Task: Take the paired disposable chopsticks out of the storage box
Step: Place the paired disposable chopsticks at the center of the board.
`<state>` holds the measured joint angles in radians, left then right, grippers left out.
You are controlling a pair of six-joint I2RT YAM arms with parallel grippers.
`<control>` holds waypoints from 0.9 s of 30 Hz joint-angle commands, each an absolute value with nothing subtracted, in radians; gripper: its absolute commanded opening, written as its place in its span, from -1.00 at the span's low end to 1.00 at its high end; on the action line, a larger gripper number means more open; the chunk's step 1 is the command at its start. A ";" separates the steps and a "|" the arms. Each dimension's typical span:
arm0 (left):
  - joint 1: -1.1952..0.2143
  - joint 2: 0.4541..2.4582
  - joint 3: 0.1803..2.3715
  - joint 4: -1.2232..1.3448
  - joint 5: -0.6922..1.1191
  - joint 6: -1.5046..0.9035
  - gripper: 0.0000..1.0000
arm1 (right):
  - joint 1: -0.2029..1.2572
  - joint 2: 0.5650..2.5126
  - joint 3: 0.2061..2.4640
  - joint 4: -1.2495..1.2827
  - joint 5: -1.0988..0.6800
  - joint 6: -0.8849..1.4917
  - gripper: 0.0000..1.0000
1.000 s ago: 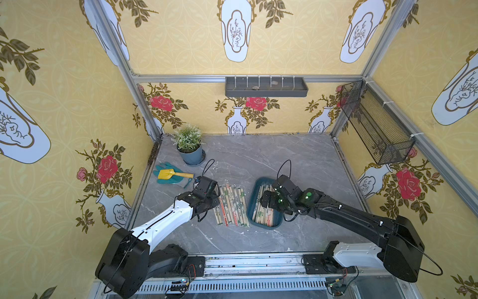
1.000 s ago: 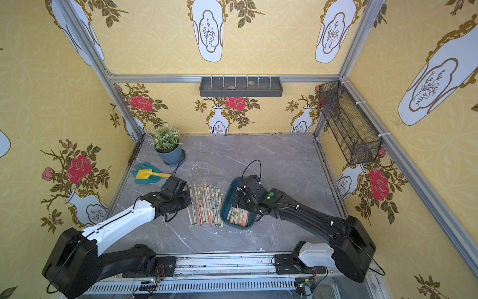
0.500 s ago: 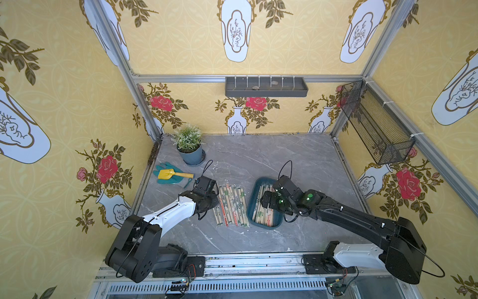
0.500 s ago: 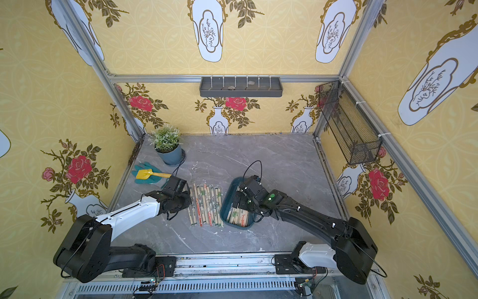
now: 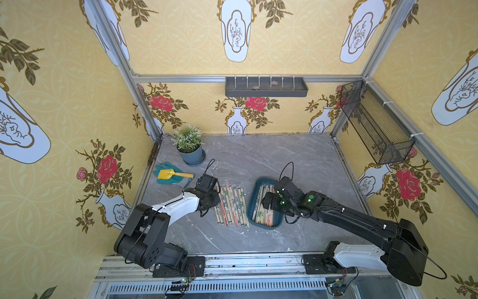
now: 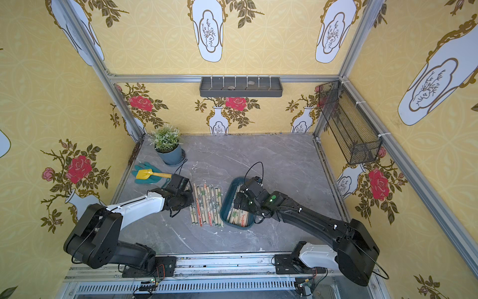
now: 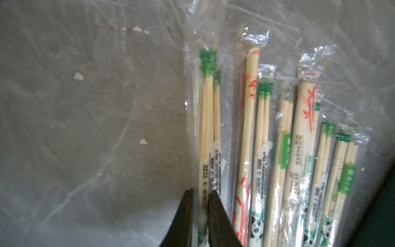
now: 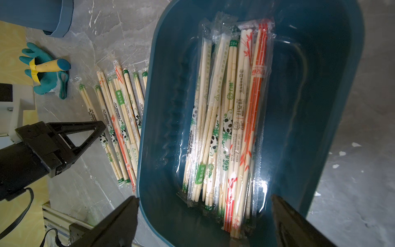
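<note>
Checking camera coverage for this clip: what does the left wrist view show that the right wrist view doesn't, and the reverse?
Only left wrist: the left gripper, tips narrowly apart astride the outermost green-printed sleeve; grip unclear. Only right wrist: inside the storage box, chopstick pairs, the right gripper wide open above, a teal glove. Both: the left gripper and the row of sleeved pairs on the table.

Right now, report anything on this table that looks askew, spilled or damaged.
Small white flecks lie scattered on the grey tabletop beside the laid-out chopsticks, like chips or crumbs. In the storage box, the chopstick pairs lie side by side, roughly parallel.
</note>
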<state>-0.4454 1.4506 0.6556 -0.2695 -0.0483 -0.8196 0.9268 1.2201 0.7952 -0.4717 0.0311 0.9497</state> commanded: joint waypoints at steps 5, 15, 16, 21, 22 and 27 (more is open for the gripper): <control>-0.445 1.438 0.657 -0.265 -0.049 -0.820 -0.34 | 0.928 1.230 0.797 -0.455 0.042 0.956 0.95; -0.445 1.361 0.665 -0.315 -0.072 -0.821 -0.22 | 0.928 1.230 0.787 -0.449 0.039 0.962 0.95; -0.445 1.352 0.669 -0.322 -0.073 -0.819 -0.22 | 0.927 1.228 0.784 -0.449 0.041 0.965 0.95; -0.445 1.307 0.700 -0.352 -0.055 -0.799 -0.14 | 0.923 1.215 0.767 -0.445 0.048 0.980 0.95; -0.445 1.300 0.706 -0.352 -0.045 -0.794 -0.12 | 0.923 1.213 0.765 -0.447 0.050 0.983 0.95; -0.463 1.276 0.748 -0.353 -0.021 -0.793 -0.07 | 0.903 1.188 0.739 -0.440 0.046 0.994 0.95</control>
<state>-0.4526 1.2804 0.7319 -0.3382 -0.0471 -0.8089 0.9108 1.1984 0.7494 -0.4660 0.0345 0.9760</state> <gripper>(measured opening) 0.464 0.975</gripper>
